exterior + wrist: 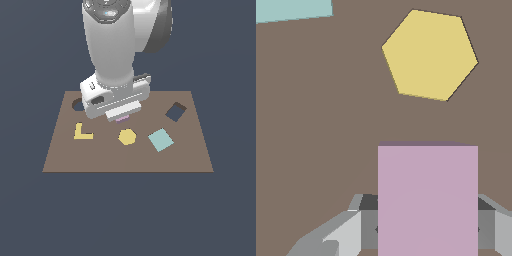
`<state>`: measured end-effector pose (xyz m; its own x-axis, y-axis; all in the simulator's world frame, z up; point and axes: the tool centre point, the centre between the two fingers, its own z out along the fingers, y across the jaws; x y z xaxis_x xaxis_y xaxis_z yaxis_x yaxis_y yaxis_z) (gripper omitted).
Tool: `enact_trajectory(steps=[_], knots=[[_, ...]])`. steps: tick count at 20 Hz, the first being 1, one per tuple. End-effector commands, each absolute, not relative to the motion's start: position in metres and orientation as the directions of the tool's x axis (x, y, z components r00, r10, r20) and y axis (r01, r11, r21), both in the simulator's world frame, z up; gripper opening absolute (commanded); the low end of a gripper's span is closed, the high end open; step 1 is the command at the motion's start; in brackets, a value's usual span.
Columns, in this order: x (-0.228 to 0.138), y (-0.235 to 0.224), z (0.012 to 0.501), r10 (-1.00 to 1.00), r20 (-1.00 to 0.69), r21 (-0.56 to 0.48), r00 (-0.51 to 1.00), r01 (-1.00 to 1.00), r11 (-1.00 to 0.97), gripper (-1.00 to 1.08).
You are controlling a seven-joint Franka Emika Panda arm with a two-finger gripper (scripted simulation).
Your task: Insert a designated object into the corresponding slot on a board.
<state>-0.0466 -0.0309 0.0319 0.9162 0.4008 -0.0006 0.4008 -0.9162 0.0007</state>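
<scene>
The pale pink square block (427, 200) sits between my gripper's fingers (368, 220), whose pads stand against its two sides. In the exterior view only a sliver of the pink block (121, 119) shows under my gripper (121, 118), at or just above the brown board (190, 150), left of the board's middle. I cannot tell whether the block is lifted. The dark tilted square slot (175, 111) lies near the board's far corner on the exterior view's right, well apart from the gripper.
A yellow hexagon (127, 136) (429, 55) lies just in front of the gripper. A teal square tile (160, 139) (293, 10) lies to its right. A yellow L-shaped piece (81, 132) and a dark round hole (78, 105) are on the board's left side.
</scene>
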Motion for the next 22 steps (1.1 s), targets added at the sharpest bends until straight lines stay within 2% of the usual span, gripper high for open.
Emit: enact_trajectory(steps=[1,10,16,22], knots=[[-0.037,-0.025,0.033,0.483,0.0,0.001,0.875,0.483,-0.875,-1.0],[-0.005,0.014,0.035,0.804,0.0,0.002,0.595,0.804,-0.595,-1.0],[0.007,0.05,0.036,0.948,0.0,0.003,0.318,0.948,-0.318,-1.0],[0.007,0.088,0.038,1.0,-0.001,0.003,0.005,1.0,-0.005,-1.0]])
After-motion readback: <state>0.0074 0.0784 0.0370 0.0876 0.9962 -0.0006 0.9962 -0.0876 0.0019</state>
